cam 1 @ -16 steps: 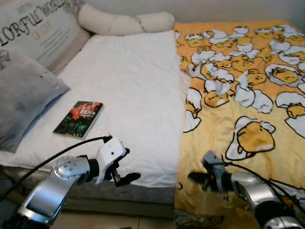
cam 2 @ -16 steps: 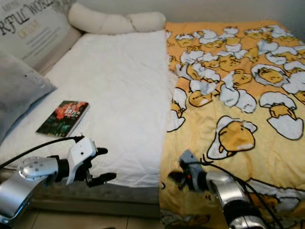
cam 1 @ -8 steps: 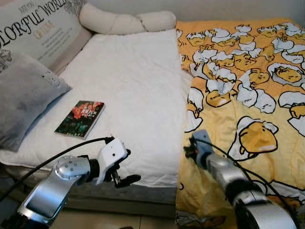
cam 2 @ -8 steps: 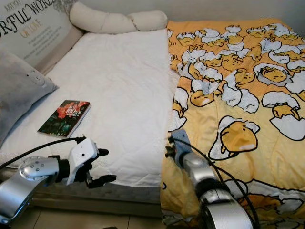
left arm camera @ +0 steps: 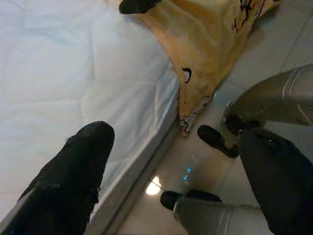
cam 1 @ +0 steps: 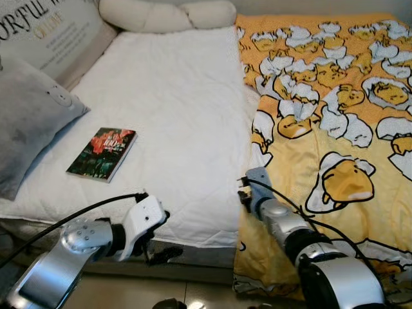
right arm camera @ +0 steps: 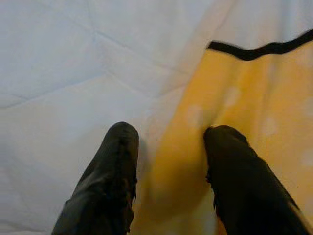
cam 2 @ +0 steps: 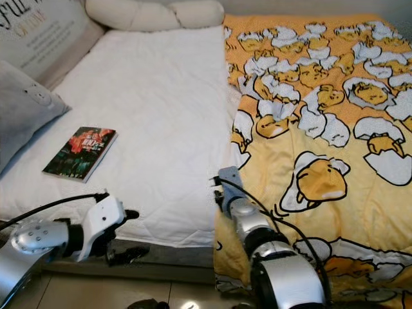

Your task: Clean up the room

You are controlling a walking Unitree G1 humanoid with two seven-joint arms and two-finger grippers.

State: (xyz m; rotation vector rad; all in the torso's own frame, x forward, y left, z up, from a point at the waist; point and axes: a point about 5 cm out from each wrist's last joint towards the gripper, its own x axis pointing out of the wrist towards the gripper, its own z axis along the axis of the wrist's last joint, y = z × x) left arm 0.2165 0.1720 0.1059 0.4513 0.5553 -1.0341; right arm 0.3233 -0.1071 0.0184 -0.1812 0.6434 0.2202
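Note:
A yellow blanket [cam 1: 335,129] with egg cartoon prints covers the right half of the bed. Its left edge lies over the white quilt [cam 1: 174,116]. My right gripper [cam 1: 244,190] hovers just above that edge near the bed's front. In the right wrist view its fingers [right arm camera: 115,166] stand open with a fold of the yellow blanket [right arm camera: 230,98] between them. A dark book [cam 1: 102,153] lies flat on the quilt at the left. My left gripper [cam 1: 165,235] hangs open with nothing in it, above the mattress's front edge.
A grey pillow [cam 1: 26,122] and a printed cushion [cam 1: 51,32] lean at the bed's left side. A cream bolster [cam 1: 164,14] lies at the head. Tiled floor [left arm camera: 205,161] runs along the bed's front, where the blanket's corner [left arm camera: 195,98] hangs down.
My right gripper has moved over the blanket to its left edge on the bed. The left gripper has sunk a little. The camera has tilted down.

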